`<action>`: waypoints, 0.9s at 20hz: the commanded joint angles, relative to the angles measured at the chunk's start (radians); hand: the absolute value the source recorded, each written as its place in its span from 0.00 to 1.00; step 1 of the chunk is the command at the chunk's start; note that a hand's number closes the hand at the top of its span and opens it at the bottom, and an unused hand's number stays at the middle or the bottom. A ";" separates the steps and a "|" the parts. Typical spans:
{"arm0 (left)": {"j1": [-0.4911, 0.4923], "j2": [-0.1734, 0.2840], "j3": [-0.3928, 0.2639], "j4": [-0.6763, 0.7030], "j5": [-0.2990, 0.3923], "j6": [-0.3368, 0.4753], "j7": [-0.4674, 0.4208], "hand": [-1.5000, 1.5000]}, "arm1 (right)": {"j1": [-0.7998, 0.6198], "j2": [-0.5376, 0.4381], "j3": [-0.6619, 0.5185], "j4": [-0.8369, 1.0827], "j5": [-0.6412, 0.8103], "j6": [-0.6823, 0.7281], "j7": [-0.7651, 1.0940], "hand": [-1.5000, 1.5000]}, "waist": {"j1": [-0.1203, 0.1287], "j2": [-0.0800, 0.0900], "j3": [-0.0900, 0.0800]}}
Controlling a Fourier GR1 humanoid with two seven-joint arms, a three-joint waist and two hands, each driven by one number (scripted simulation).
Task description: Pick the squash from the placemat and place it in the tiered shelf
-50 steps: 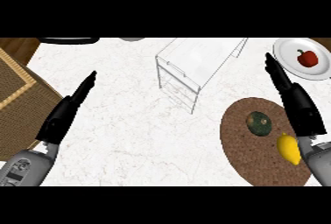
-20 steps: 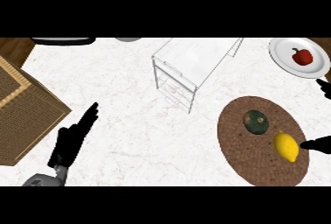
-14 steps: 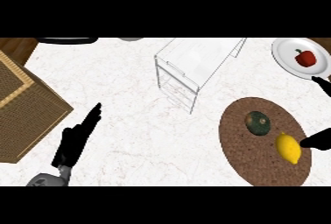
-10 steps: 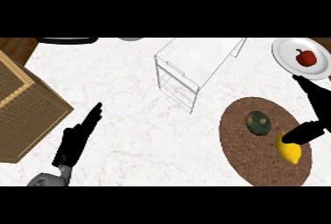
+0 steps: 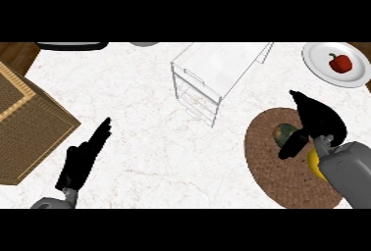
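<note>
Since half a second ago the right hand [image 5: 317, 121] has come in from the view's right edge over the placemat [image 5: 268, 169], and its forearm now covers most of the yellow fruit [image 5: 314, 161]. The fingers are straight and point up the view, with the thumb hanging down beside the squash [image 5: 285, 133]; nothing is grasped yet, so the hand is released. The squash, dark green, lies on the upper part of the placemat, just beside the palm, partly hidden by the thumb. That puts the hand in place for the pick, and closing round the squash looks like the step in hand. The shelf [image 5: 216, 73], a clear wire frame, stands up and to the left on the counter [image 5: 152, 127], well apart from the mat. The left hand [image 5: 83, 158] rests open low at the view's left, fingers straight
</note>
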 commanded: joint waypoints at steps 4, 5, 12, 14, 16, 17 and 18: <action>0.000 -0.019 0.018 -0.074 -0.033 -0.012 0.082 0.50 | 0.003 0.127 -0.021 0.032 0.113 0.046 0.093 0.00 | -0.005 -0.001 0.001; 0.038 -0.043 0.017 -0.065 -0.050 -0.006 0.040 0.50 | 0.034 0.106 -0.055 0.003 0.127 0.062 0.064 0.00 | -0.007 -0.002 0.000; 0.032 -0.051 0.054 -0.041 -0.070 -0.043 0.018 0.50 | 0.030 0.161 -0.058 -0.021 0.249 0.117 0.128 0.00 | -0.007 -0.002 0.000; -0.021 -0.003 0.125 0.034 -0.037 -0.098 0.002 0.50 | 0.065 0.159 -0.059 0.071 0.297 0.052 0.030 0.00 | -0.008 0.000 0.000; 0.015 -0.083 0.084 0.024 -0.085 -0.056 -0.026 0.50 | 0.108 0.164 -0.087 0.044 0.326 0.072 0.012 0.00 | -0.009 -0.001 0.000; 0.039 -0.048 0.097 -0.025 -0.074 -0.086 0.015 0.50 | 0.093 0.126 -0.140 0.043 0.294 0.127 -0.017 0.00 | -0.008 -0.001 0.000; 0.018 -0.038 0.122 -0.025 -0.070 -0.114 0.010 0.50 | 0.065 0.185 -0.140 0.085 0.324 0.119 -0.015 0.00 | -0.007 -0.001 0.000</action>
